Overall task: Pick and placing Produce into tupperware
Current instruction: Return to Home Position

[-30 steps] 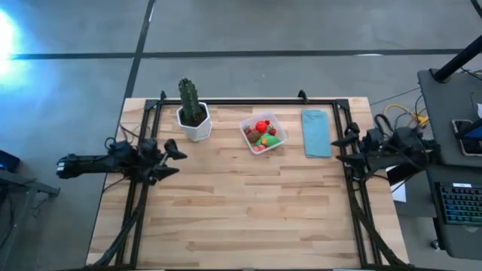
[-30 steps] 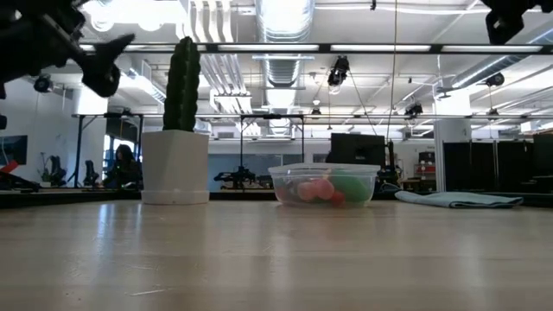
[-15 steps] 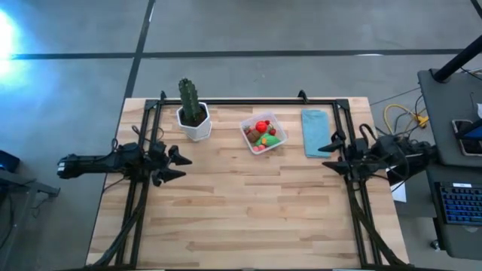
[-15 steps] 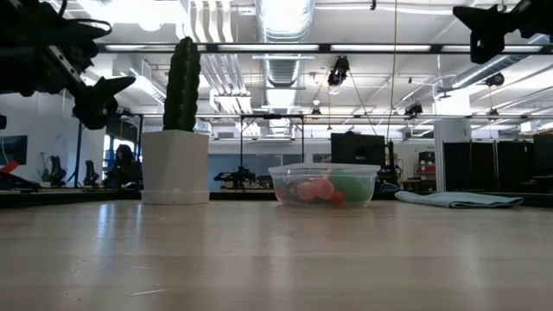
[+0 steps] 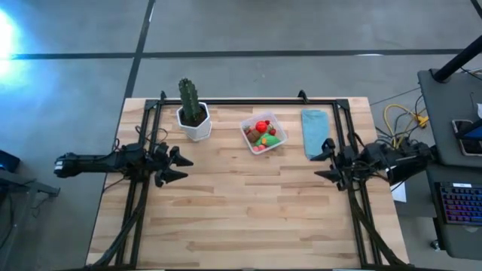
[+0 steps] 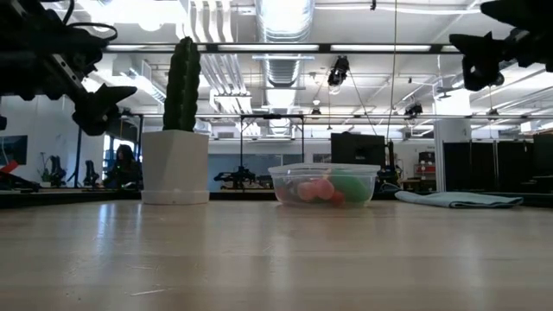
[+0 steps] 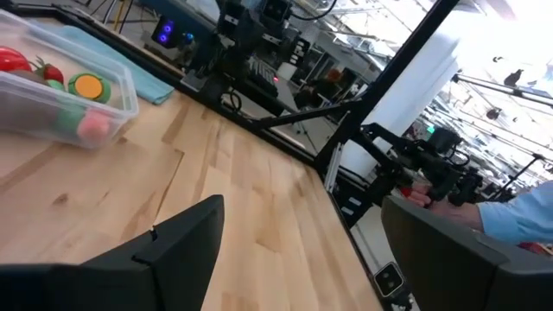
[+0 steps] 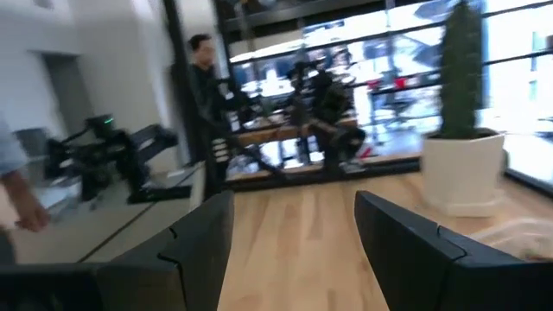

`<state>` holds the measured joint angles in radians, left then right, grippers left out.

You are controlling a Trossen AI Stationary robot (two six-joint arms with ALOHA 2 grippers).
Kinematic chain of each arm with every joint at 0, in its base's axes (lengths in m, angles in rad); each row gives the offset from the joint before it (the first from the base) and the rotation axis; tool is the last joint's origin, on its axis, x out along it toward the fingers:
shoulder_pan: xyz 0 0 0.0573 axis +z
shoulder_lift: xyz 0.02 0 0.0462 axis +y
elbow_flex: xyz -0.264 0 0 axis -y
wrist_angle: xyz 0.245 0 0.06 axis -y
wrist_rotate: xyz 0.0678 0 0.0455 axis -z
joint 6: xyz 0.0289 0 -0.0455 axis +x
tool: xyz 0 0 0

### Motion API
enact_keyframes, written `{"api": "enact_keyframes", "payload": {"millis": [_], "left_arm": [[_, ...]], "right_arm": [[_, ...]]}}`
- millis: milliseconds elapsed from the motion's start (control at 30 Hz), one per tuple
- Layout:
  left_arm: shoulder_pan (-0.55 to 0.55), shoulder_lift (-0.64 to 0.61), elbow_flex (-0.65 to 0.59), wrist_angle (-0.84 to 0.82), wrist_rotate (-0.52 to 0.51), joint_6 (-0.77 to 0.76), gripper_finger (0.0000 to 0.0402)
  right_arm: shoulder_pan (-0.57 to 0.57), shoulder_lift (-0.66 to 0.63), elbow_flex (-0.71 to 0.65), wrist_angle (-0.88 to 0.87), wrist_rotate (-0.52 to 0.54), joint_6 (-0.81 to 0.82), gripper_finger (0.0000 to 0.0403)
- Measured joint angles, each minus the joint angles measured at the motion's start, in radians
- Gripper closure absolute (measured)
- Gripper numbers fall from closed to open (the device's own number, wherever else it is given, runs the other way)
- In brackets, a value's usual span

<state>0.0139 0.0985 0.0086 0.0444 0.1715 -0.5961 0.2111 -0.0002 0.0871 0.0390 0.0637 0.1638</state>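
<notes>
Sorting seemingly done, with colourful toy produce [image 5: 262,126] in the clear plastic tupperware [image 5: 244,128], left pincer [image 5: 184,168] at nine o'clock and right pincer [image 5: 320,165] at three hover open, empty.

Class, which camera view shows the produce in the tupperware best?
The high view: it looks straight down on the produce in the open tupperware. The low view shows it through the clear wall; the left wrist view catches part; the right wrist view shows none clearly.
</notes>
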Motion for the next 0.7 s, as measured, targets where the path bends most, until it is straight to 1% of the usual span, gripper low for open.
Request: {"api": "enact_keyframes", "payload": {"millis": [133, 233, 567, 700], "left_arm": [[0.0, 0.011, 0.0, 0.004, 0.0, 0.0, 0.0103], [0.0, 0.02, 0.0, 0.006, 0.0, 0.0, 0.0103], [0.0, 0.046, -0.001, 0.004, 0.0, 0.0, 0.0103], [0.0, 0.054, -0.001, 0.005, 0.0, 0.0, 0.0103]], "right_arm": [[0.0, 0.0, -0.023, -0.003, -0.104, -0.004, 0.017], [0.0, 0.0, -0.038, -0.003, -0.155, 0.022, 0.017], [0.0, 0.017, -0.048, -0.012, -0.168, 0.203, 0.017], [0.0, 0.016, -0.048, -0.011, -0.168, 0.213, 0.017]]}}
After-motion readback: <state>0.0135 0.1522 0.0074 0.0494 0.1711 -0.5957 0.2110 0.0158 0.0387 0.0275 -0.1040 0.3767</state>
